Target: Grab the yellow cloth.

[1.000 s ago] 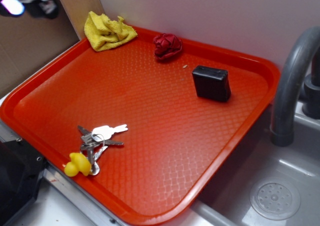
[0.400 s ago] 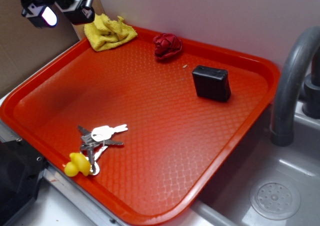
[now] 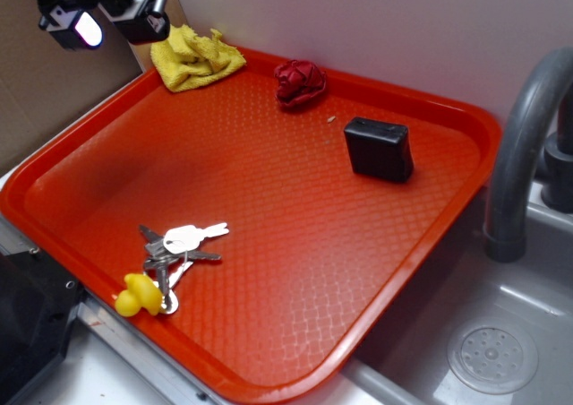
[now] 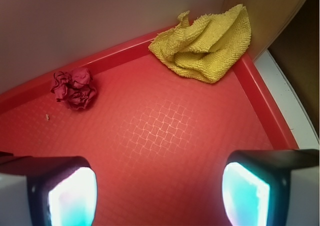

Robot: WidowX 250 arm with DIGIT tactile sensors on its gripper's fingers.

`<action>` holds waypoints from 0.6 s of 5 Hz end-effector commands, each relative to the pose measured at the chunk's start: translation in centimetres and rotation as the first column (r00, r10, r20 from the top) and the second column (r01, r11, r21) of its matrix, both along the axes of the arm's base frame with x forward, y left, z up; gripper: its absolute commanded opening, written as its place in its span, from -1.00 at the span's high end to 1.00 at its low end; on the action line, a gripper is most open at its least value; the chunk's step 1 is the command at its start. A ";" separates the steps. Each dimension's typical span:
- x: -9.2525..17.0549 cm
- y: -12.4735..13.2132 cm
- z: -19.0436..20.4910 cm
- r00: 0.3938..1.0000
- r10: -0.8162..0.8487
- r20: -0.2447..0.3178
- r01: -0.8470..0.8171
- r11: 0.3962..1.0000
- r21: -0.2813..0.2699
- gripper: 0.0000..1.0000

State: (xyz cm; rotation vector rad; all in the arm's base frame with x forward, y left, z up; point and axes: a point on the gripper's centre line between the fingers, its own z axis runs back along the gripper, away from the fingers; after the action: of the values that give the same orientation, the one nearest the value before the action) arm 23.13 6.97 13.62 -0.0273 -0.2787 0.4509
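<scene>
The yellow cloth (image 3: 195, 57) is bunched in the tray's (image 3: 421, 271) far left corner; the pincer (image 4: 159, 186) is held open above, empty.

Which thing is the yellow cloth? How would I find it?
Look at the big red tray, then go to its far corner beside the brown board. The yellow cloth lies crumpled there, draped over the rim. It is fuzzy and mustard-coloured, unlike the dark red wad nearby or the tiny yellow duck on the keys.
</scene>
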 end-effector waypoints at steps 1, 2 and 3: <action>5.5 5.6 -5.4 0.988 0.122 -0.099 -0.112 0.989 0.099 -1.00; 7.2 6.9 -6.2 0.987 0.135 -0.085 -0.124 0.985 0.118 -1.00; 6.9 6.6 -5.8 0.991 0.119 -0.053 -0.110 0.983 0.150 -1.00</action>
State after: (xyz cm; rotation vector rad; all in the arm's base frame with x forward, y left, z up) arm 29.69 12.93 5.37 0.1419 -0.1792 0.5347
